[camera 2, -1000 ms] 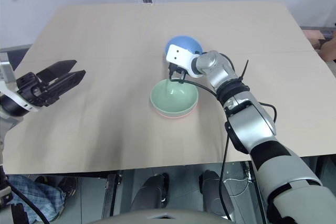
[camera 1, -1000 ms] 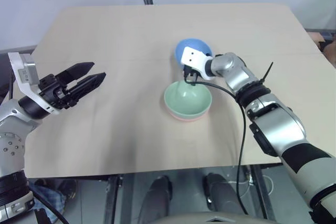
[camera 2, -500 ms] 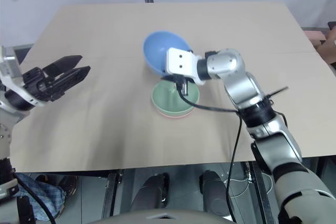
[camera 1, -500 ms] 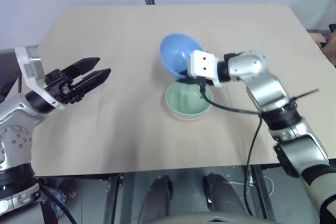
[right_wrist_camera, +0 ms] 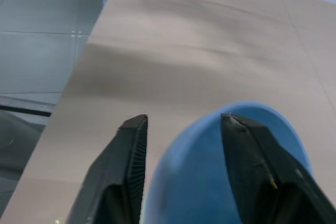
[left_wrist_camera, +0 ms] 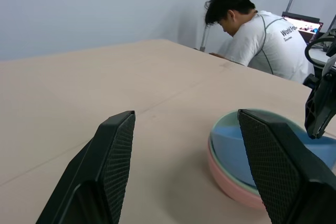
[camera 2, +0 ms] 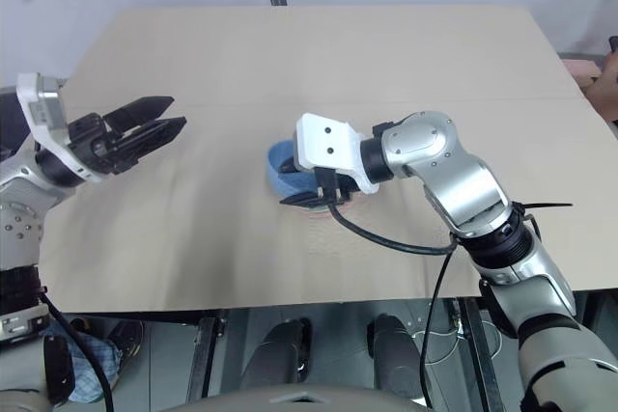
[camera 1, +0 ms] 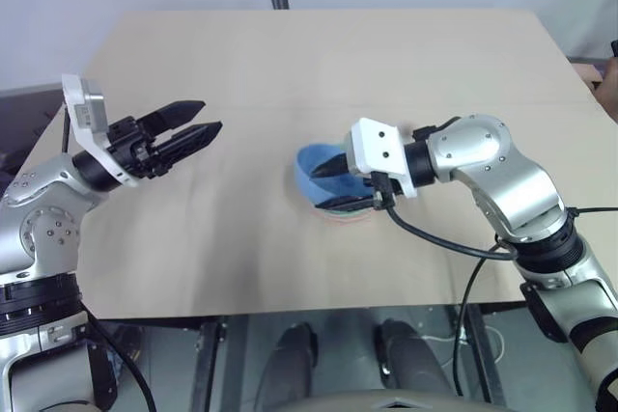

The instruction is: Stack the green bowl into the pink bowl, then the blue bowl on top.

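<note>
blue bowl [left_wrist_camera: 273, 153]: nested atop green bowl [left_wrist_camera: 223, 124] in pink bowl [left_wrist_camera: 231, 184], mid-bench [camera 1: 241, 74]
handling: light, stiff, slick plastic; take by rim
right gripper [camera 1: 333, 167]: fingers parted astride blue rim
left gripper [camera 1: 198, 127]: fingers wide, empty

Blue bowl [left_wrist_camera: 273, 153] nested in green bowl [left_wrist_camera: 218, 128], inside pink bowl [left_wrist_camera: 231, 182], mid-table [camera 1: 241, 74]

Light tan table [camera 1: 241, 74], pink bowl [left_wrist_camera: 231, 184] resting on it, bottom of a 3-bowl stack
</note>
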{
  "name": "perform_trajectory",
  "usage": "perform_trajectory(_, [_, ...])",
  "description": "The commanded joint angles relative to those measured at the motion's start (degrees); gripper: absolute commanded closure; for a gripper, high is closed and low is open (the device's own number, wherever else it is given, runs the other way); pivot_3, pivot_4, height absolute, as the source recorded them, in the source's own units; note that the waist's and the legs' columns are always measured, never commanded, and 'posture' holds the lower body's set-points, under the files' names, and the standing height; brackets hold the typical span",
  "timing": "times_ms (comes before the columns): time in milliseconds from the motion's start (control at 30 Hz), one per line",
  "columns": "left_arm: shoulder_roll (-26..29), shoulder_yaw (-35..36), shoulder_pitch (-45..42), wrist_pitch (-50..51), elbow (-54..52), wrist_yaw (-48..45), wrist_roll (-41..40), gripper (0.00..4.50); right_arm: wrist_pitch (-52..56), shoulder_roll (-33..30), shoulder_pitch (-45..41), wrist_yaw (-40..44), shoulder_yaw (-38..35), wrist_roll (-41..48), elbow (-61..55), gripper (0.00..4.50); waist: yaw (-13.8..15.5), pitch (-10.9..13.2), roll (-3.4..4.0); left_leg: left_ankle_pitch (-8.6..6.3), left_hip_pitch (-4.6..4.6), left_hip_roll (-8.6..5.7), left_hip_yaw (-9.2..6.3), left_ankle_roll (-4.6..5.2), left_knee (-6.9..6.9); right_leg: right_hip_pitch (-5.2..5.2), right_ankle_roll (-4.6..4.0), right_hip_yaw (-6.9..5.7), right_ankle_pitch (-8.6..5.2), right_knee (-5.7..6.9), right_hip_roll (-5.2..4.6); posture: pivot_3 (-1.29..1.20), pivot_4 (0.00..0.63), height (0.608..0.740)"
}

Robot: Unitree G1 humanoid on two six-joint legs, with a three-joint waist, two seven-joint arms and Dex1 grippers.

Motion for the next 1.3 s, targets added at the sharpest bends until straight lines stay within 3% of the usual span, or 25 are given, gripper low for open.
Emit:
perform_trajectory(33, [0.0, 0.4, -0.5, -1.0, -0.8, -0.5, 0.0, 1.19, 0.5, -2.0, -1.4, -0.5, -2.6, 1.7, -2.0, 2.47, 0.1, 0.0, -0.01, 0.00, 0.00, 0.00, 0.00, 0.00, 0.00, 0.00, 0.00, 0.00, 0.00, -0.01, -0.01, 0.00, 0.150, 0.740])
perform_trajectory(433, [-0.2, 0.2, 7.0, -1.8, -7.0, 5.1, 4.4, 1.19, 8.8, -7.8, 8.1, -3.8, -25.8, 20.3, -1.4, 2.47, 0.2, 0.0, -0.02, -0.01, 0.00, 0.00, 0.00, 0.01, -0.02, 0.03, 0.00, 0.01, 0.00, -0.05, -0.03, 0.00, 0.150, 0.740])
perform_trajectory(700, [-1.2, 0.9, 13.6, -1.5, -14.2, 8.5, 4.9, 1.19, -5.6, -13.8, 23.9, 1.8, -40.2, 23.5, 3.3, 2.47, 1.0, 0.0, -0.02, -0.03, 0.00, -0.01, 0.05, 0.04, -0.01, 0.06, 0.01, 0.02, 0.00, -0.07, -0.04, 0.00, 0.150, 0.740])
perform_trajectory(1033, [-1.5, 0.4, 15.3, -1.9, -16.6, 6.5, 2.8, 1.19, -20.6, -18.3, 39.0, 6.9, -42.5, 19.9, 9.6, 2.47, 1.5, 0.0, -0.02, -0.03, 0.11, 0.02, 0.14, 0.05, 0.03, 0.15, 0.01, 0.09, -0.01, -0.05, 0.00, 0.00, 0.150, 0.740])
perform_trajectory(1300, [-1.4, 0.4, 15.4, -3.3, -16.6, 5.0, 3.5, 1.19, -24.1, -18.7, 40.9, 6.7, -41.6, 19.9, 10.6, 2.47, 1.4, 0.0, -0.02, -0.03, 0.24, 0.02, 0.13, 0.05, 0.06, 0.30, 0.02, 0.09, -0.01, -0.06, 0.01, 0.00, 0.150, 0.740])
